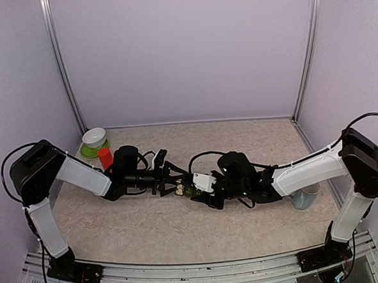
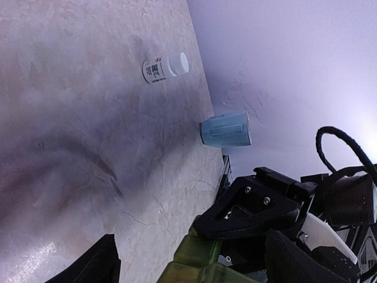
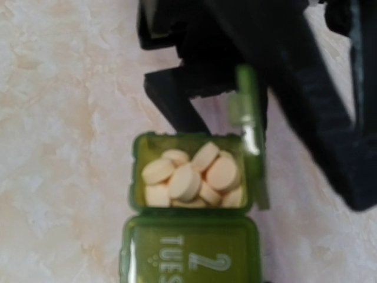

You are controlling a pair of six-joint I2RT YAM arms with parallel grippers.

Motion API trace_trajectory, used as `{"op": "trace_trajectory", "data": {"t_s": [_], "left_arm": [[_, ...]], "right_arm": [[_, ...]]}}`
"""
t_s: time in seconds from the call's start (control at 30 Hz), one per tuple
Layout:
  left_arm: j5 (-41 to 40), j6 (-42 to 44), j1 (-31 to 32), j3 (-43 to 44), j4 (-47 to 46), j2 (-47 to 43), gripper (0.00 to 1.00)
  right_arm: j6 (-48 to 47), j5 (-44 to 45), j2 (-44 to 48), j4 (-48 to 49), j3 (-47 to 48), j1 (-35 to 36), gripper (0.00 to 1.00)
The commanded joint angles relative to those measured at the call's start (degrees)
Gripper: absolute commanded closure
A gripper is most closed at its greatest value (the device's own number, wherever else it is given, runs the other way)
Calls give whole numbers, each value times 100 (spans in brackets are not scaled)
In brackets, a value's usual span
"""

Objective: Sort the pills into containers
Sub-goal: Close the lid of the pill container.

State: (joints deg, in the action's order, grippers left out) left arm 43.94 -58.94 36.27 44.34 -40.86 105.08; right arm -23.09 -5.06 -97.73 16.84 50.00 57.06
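Both reaching inward, left gripper (image 1: 176, 181) and right gripper (image 1: 194, 186) flank the containers (image 3: 191, 250).

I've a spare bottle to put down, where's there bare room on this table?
Free: the back stretch from white bowl to right rear post, and the near strip before the arm bases. Crowded: centre, left gripper and right gripper together at the containers.
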Motion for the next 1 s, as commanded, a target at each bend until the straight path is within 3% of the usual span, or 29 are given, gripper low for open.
{"op": "trace_trajectory", "data": {"t_s": [0.0,0.57,0.97], "left_arm": [[178,-10,77,1,-291,0,19],[296,-241,58,-22,-650,118,51],[308,-319,67,-65,-770,110,68]], "right_arm": [[273,31,-73,-48,247,-121,70],[443,53,25,4,274,-238,68],[666,111,75,18,307,-316,67]]}}
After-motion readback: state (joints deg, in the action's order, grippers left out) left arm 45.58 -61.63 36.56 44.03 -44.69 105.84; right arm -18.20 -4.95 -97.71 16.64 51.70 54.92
